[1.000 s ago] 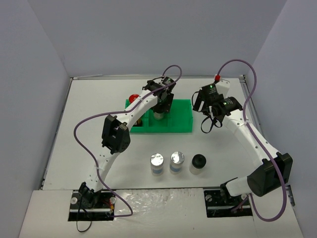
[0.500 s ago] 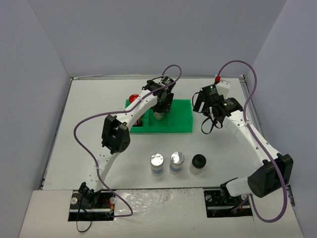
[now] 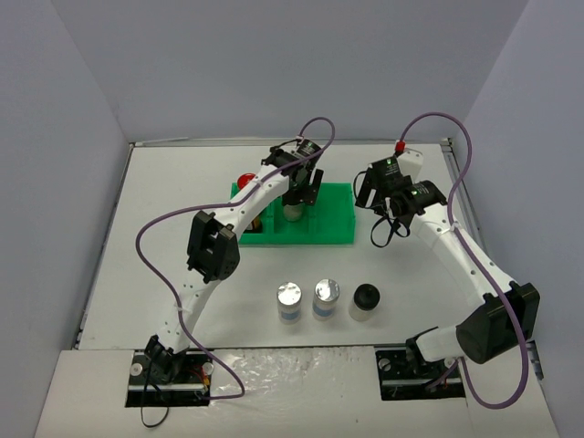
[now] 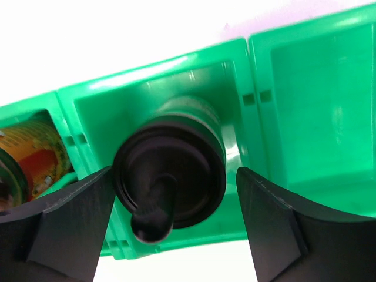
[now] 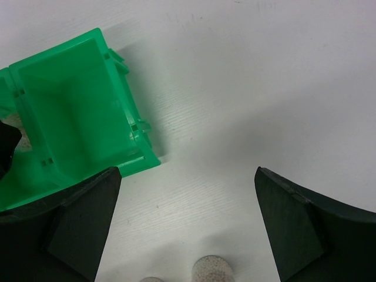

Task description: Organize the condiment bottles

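Note:
My left gripper (image 3: 298, 190) is open, its fingers on either side of a black-capped pale jar (image 4: 170, 176) that stands in the middle compartment of the green tray (image 3: 333, 228). A dark brown jar (image 4: 32, 158) sits in the left compartment, and a red cap (image 3: 245, 180) shows at the tray's far left end. Two silver-capped jars (image 3: 288, 298) (image 3: 326, 295) and a second black-capped jar (image 3: 366, 299) stand in a row on the table in front. My right gripper (image 3: 379, 196) is open and empty over bare table, right of the tray (image 5: 64, 111).
The tray's right compartment (image 4: 317, 111) holds nothing. The pale lower parts of two jars show at the bottom edge of the right wrist view (image 5: 212, 272). Grey walls enclose the white table (image 3: 164, 237) on three sides. The left arm's purple cable arches over the tray area.
My left gripper has opened wider around the black-capped jar, which stays in the middle compartment. The right arm has barely shifted.

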Controlling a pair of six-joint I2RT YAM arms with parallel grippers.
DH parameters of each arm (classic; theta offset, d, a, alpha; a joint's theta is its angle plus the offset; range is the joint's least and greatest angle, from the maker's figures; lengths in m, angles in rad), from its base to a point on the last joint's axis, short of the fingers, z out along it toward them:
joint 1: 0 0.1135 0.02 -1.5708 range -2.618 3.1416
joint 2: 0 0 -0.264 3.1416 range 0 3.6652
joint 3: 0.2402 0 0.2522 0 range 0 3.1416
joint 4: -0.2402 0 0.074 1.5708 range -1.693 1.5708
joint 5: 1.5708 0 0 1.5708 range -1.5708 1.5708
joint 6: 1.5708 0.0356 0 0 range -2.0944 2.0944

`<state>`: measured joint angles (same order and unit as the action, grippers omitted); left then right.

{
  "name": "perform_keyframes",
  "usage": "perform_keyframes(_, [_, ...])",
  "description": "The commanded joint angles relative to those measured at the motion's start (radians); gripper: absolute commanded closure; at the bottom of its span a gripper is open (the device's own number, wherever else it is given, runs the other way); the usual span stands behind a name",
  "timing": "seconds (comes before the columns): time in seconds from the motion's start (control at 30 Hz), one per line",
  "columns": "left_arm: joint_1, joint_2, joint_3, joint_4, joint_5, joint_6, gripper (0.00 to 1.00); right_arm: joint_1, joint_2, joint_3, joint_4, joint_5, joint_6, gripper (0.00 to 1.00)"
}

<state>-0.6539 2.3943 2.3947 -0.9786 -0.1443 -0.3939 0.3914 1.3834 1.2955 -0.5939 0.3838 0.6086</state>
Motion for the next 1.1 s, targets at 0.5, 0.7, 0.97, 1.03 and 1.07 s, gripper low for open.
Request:
perform_keyframes(0.5, [0.000, -0.220, -0.099, 0.211, -0.115, 0.083, 0.14, -0.003, -0.078, -0.018, -0.005, -0.027, -0.009, 0.06])
perform_keyframes(0.7, [0.000, -0.274, -0.086, 0.235, -0.108, 0.123, 0.14, 0.000, -0.096, -0.056, -0.026, -0.048, -0.007, 0.06])
perform_keyframes(0.97, [-0.001, -0.342, -0.079, 0.212, -0.139, 0.147, 0.14, 0.014, -0.101, -0.106, -0.079, -0.135, 0.008, 0.06])
perform_keyframes(1.03, [0.000, -0.375, -0.091, 0.209, -0.167, 0.155, 0.14, 0.023, -0.104, -0.092, -0.108, -0.163, 0.013, 0.06])
perform_keyframes(1.07, [0.000, -0.394, -0.098, 0.209, -0.184, 0.159, 0.14, 0.032, -0.106, -0.078, -0.135, -0.170, 0.015, 0.06])
